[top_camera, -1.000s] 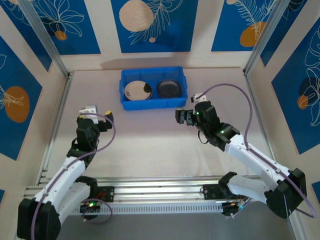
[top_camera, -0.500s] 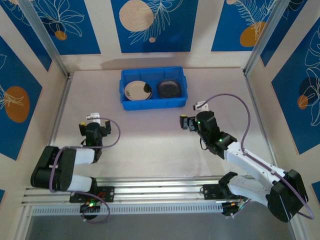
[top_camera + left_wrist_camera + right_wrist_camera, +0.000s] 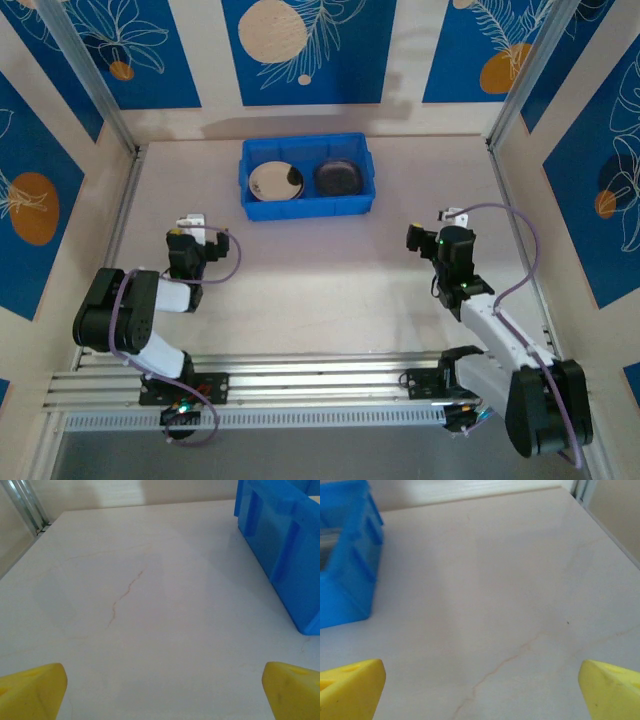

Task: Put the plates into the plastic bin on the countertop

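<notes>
The blue plastic bin [image 3: 306,205] stands at the back middle of the countertop [image 3: 310,275]. Inside it lie a pale cream plate [image 3: 272,181] on the left and a dark plate [image 3: 338,178] on the right. My left gripper [image 3: 196,240] is open and empty, low over the countertop, near and to the left of the bin. My right gripper [image 3: 437,236] is open and empty too, near and to the right of the bin. In the left wrist view the gripper [image 3: 162,695] sees the bin's [image 3: 280,540] corner at upper right. In the right wrist view the gripper [image 3: 481,690] has the bin [image 3: 345,565] at upper left.
Metal rails [image 3: 115,250] run along the countertop's left and right sides, and a slotted rail [image 3: 320,385] carries the arm bases at the near edge. Blue-and-beige patterned walls close in the back and sides. Faint cracks [image 3: 122,595] mark the surface.
Both arms have lowered toward the countertop. The left arm folded down at the left; the right gripper swung right. Both stayed open.
</notes>
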Robot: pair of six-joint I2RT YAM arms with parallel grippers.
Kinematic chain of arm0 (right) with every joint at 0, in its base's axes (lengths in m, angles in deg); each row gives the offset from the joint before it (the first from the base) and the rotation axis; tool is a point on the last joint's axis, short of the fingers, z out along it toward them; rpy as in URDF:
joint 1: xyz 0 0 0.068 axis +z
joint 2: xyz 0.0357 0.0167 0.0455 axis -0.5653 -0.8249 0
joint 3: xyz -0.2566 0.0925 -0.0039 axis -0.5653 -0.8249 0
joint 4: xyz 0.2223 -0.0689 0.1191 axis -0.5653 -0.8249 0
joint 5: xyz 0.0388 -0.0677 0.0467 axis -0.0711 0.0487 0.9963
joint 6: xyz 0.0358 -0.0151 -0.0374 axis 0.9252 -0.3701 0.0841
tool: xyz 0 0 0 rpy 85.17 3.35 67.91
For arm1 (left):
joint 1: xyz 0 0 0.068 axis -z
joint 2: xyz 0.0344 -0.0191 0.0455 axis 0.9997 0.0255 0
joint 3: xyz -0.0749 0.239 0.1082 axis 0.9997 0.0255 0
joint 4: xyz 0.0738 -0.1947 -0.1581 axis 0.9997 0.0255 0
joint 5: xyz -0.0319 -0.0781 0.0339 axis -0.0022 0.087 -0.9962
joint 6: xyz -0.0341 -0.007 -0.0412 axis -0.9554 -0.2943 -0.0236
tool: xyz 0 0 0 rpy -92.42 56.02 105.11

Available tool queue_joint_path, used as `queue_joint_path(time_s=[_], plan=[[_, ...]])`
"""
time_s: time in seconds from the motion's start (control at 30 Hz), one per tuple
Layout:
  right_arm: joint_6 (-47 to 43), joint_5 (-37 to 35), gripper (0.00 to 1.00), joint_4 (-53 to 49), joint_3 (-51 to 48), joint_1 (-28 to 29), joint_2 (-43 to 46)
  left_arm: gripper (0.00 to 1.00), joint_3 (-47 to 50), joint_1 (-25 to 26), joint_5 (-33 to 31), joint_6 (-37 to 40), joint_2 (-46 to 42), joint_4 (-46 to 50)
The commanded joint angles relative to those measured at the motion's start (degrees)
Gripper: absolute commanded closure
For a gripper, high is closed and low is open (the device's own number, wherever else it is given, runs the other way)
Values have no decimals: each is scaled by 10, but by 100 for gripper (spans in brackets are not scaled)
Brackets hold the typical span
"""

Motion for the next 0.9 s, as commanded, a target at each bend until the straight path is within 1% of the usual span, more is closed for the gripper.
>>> queue_joint_path(time_s=[0.0,0.03,0.1,0.13,0.17,0.2,0.23,0.27,0.3,0.33,0.37,0.4,0.43,0.5,0.53,0.6,0.63,0.87], plan=[[-22,63,1,162,-23,-29,-68,0,-8,-4,16,9,3,-5],[-28,83,1,194,-25,-35,-98,0,-8,-4,14,9,5,-8],[-35,97,1,280,-37,-39,-157,0,-9,-4,13,9,4,-4],[-40,95,1,307,-36,-37,-176,0,-9,-3,13,9,5,-5],[-56,115,1,298,-28,-38,-182,0,-10,-3,13,9,4,-4],[-67,141,1,355,-38,-47,-210,0,-10,-3,12,9,4,-3],[-56,158,1,398,-42,-60,-261,0,-11,-3,12,9,4,-3],[-50,149,1,493,-43,-65,-322,0,-11,-3,12,9,4,-2],[-46,156,1,432,-29,-66,-311,0,-11,-3,12,10,4,-2],[-44,176,1,306,4,-72,-273,0,-11,-2,12,10,4,-1],[-40,187,1,375,-3,-79,-301,0,-11,-2,11,10,4,-2],[-45,175,1,395,-14,-74,-304,0,-11,-2,11,10,4,-2],[-39,155,1,338,-2,-71,-284,0,-11,-2,11,10,4,0],[-42,131,1,372,-7,-64,-298,0,-11,-2,11,10,4,-1],[-42,121,1,342,0,-59,-289,0,-11,-2,11,10,4,-1],[-44,120,1,362,-3,-58,-296,0,-11,-2,11,10,4,-1],[-42,126,1,344,0,-60,-289,0,-11,-2,11,10,4,-2],[-42,133,1,345,2,-63,-292,0,-11,-2,11,10,4,-1]])
